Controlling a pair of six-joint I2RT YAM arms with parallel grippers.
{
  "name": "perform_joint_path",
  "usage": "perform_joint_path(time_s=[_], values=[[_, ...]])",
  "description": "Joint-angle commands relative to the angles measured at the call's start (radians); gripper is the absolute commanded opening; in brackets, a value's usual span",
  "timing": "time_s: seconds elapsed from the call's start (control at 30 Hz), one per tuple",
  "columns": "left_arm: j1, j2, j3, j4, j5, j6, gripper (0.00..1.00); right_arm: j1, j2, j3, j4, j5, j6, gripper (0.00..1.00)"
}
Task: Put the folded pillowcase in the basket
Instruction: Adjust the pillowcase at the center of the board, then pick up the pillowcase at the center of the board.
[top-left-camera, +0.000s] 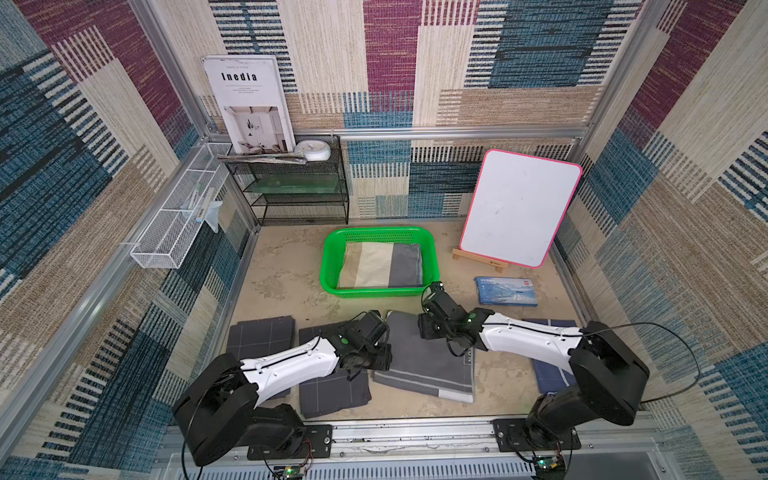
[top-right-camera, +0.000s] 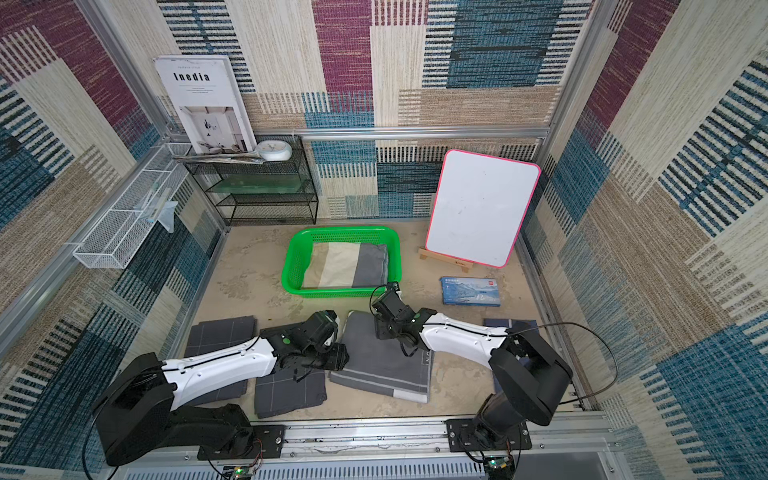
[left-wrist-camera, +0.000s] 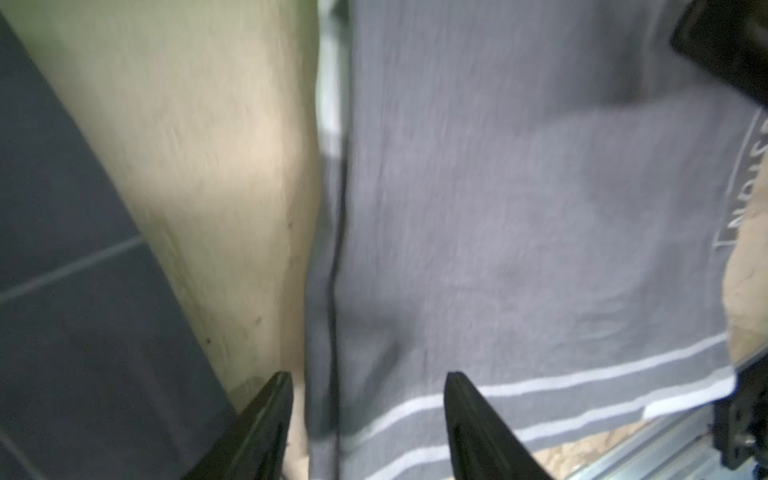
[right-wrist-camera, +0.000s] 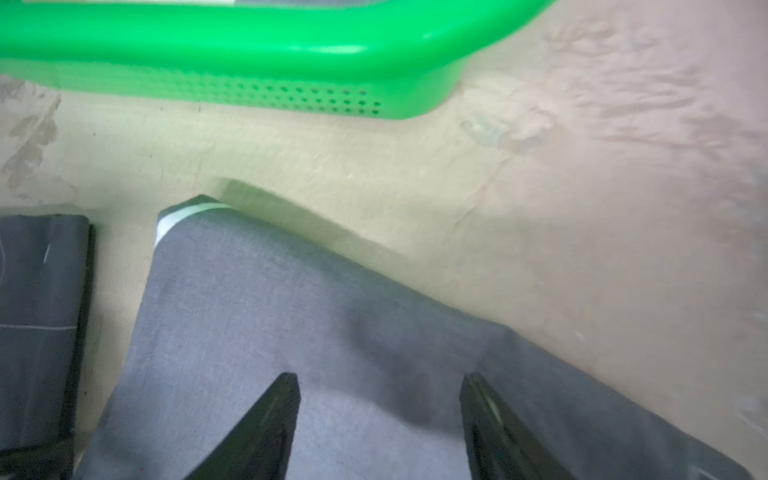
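Right wrist view: the right pincer (right-wrist-camera: 380, 376) hangs spread above the grey pillowcase (right-wrist-camera: 291, 332) with nothing between its fingers. A bare band of tabletop (right-wrist-camera: 540, 208) separates that cloth's far edge from the near rim of the basket (right-wrist-camera: 249, 45).

In the left wrist view the left pincer (left-wrist-camera: 368, 376) is likewise spread, straddling the grey pillowcase's 9 o'clock edge. A narrow bare strip runs between that edge and a checked cloth (left-wrist-camera: 62, 291).

In a top view the one basket sits at 12 o'clock of the grey pillowcase, with one striped pillowcase (top-left-camera: 380, 266) lying flat inside it. There are five folded cloths in all: that one, the grey one, two checked at 9 o'clock, and one navy cloth (top-left-camera: 550, 376) at 3 o'clock under the right arm. Open tabletop lies at the basket's 9 o'clock, and one blue box (top-left-camera: 506, 291) at its 4 o'clock.
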Motion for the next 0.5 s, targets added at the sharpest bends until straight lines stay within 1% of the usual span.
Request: perform_joint_path(time_s=[0.0,0.07,0.2,0.33,0.47], values=[[0.042,0.047,0.073,-0.017,0.016,0.083,0.72,0.003,-0.086,-0.028,-0.133,0.099,0.069,0.67],[0.067,0.077,0.1,-0.008,0.014,0.105,0.77,0.002,-0.153,-0.058,-0.173,0.107,0.105,0.68],[0.098,0.133,0.119,0.01,0.019,0.131,0.8,0.002,-0.247,-0.107,-0.258,0.101,0.175,0.69],[0.097,0.159,0.103,0.06,0.065,0.136,0.84,0.002,-0.298,-0.154,-0.292,0.062,0.183,0.76],[0.095,0.194,0.093,0.096,0.09,0.125,0.86,0.001,-0.321,-0.192,-0.342,0.079,0.271,0.81]])
